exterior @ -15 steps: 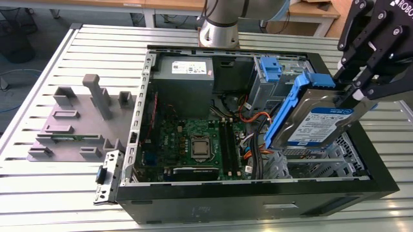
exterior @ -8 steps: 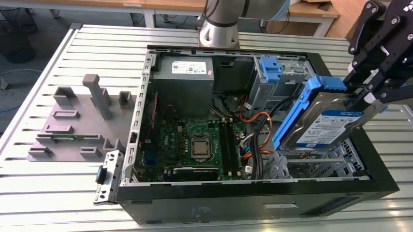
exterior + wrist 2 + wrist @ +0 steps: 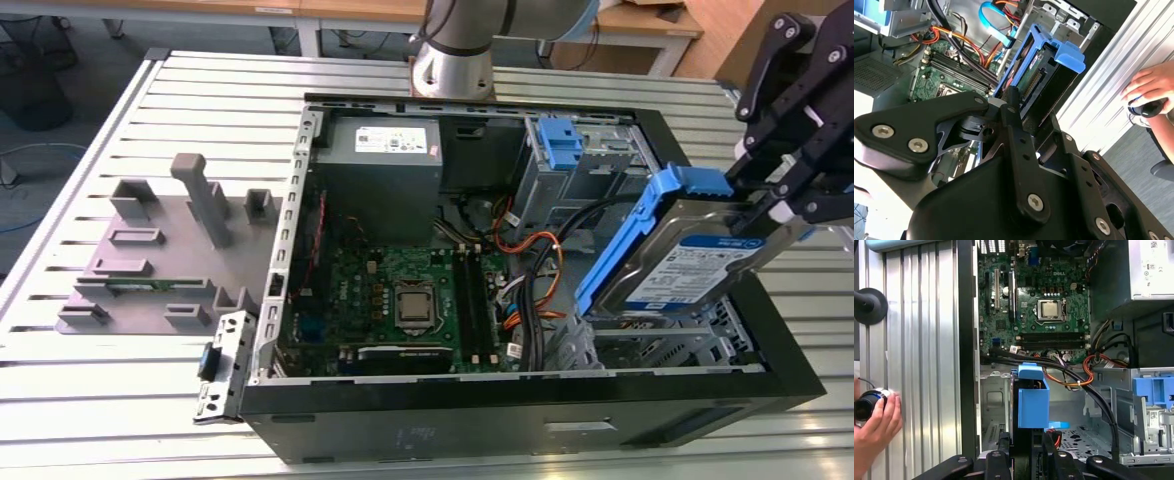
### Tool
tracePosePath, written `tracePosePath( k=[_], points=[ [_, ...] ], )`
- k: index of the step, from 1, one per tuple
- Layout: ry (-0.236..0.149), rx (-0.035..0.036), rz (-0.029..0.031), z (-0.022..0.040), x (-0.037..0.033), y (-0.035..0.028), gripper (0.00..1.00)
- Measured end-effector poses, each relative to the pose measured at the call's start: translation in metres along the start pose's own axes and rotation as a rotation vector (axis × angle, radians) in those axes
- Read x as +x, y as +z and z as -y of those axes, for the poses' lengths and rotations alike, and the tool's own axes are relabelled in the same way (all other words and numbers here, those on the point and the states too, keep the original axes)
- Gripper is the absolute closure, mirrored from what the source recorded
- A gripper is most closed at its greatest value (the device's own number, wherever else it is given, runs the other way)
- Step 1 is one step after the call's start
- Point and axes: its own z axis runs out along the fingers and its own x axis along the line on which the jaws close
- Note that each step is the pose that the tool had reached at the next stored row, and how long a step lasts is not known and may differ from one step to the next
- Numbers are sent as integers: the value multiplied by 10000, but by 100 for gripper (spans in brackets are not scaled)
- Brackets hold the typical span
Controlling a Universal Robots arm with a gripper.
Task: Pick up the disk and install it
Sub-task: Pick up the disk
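Disk status: silver rectangular hard drive with a white-and-blue label in a bright blue plastic carrier frame (image 3: 694, 265). It is lifted clear, tilted, and held over the case corner at the exterior view's right. Not seated.
Desk: slatted aluminium desk (image 3: 200, 90), carrying the case with a grey moulded fixture plate (image 3: 160, 250) beside it.
Case: black open tower computer case (image 3: 467, 425), lying on its side with the interior exposed.
Motherboard: green circuit board (image 3: 400, 290) on the case floor, beside the bay.
Power supply: grey metal power-supply box (image 3: 380, 150) at the far wall, well apart from the disk.
Bay: bare perforated metal drive bay (image 3: 654, 345), directly below the disk and unoccupied. In the first wrist view the carrier stands over its opening.
Hand: black linkage hand (image 3: 777, 215), clamped on the disk at the end toward the exterior view's right.
Cables: orange and black cables (image 3: 534, 250) run just beside the bay mouth.
Person's hand: a person's hand (image 3: 874, 425) rests on a small black object on the desk, outside the case wall and apart from the disk.
Judgement, step in hand: bringing the disk to the bay. Doing it well calls for squaring the tilted carrier to the bay walls before entry. The grip should stay firm and the cables should be kept off the frame. A skewed entry would likely bind on the metal edges.
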Motion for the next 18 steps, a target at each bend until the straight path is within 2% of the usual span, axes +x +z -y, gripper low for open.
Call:
tracePosePath(
  k=[8, 13, 18],
  points=[
    [0, 0, -2, 92, -2, 30, 65],
    [0, 0, -1, 124, -3, 45, 65],
    [0, 0, -2, 126, -2, 50, 65]
  ],
)
